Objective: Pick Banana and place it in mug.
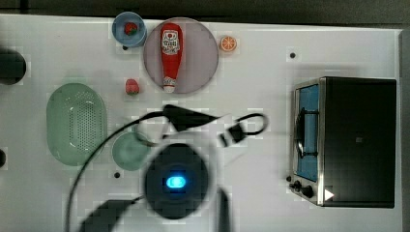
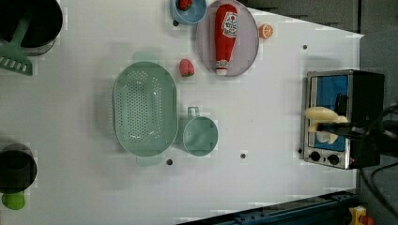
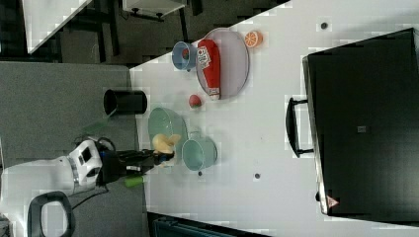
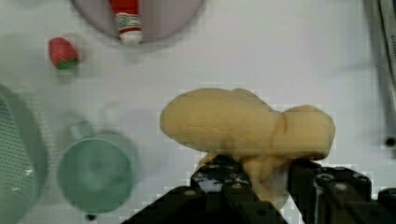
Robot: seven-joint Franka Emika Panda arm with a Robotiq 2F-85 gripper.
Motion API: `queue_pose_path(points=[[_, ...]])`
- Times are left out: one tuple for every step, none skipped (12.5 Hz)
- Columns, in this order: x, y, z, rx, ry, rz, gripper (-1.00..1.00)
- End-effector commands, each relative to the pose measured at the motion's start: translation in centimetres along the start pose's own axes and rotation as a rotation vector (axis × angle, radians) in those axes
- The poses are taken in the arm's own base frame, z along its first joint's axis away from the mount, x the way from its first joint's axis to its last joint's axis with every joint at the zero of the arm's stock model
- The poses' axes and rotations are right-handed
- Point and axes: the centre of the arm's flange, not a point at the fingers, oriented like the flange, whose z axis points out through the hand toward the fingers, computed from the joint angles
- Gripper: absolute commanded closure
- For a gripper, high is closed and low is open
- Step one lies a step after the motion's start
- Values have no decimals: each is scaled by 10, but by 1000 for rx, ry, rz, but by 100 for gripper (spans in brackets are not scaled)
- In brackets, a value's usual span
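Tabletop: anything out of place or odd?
One oddity: the red plastic ketchup bottle lies on its side across the round grey plate, cap toward the small red strawberry. Nothing looks spilled or damaged.

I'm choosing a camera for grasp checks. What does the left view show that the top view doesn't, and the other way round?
Left view: the banana clamped in the gripper, seen in front of the toaster oven, plus a green spatula. Top view: the arm's blue-lit wrist from above, with cables, next to the mug. Both: mug, colander, ketchup bottle on its plate, loose strawberry, toaster oven.
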Motion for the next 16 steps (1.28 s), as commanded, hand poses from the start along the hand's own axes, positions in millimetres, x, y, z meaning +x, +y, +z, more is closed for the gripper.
queue_pose_path(points=[[-37,-80,10,-9,-44,124,45],[-48,-100,14,1,-62,155,45],[-59,-118,20,2,-81,179,45],[-68,-134,28,-5,-95,203,45],[-75,-149,38,-13,-103,234,45],[-81,-160,48,-23,-112,266,45],[-84,-170,60,-27,-121,289,45],[-85,-178,74,-23,-127,298,45],[-84,-185,90,-8,-130,290,45],[-82,-189,107,10,-131,288,45],[-81,-192,124,28,-131,289,45],[-80,-192,140,42,-130,291,45],[-80,-191,154,52,-133,295,45],[-79,-190,165,58,-137,301,37],[-78,-186,175,52,-150,310,18],[-75,-183,181,51,-157,319,-5]])
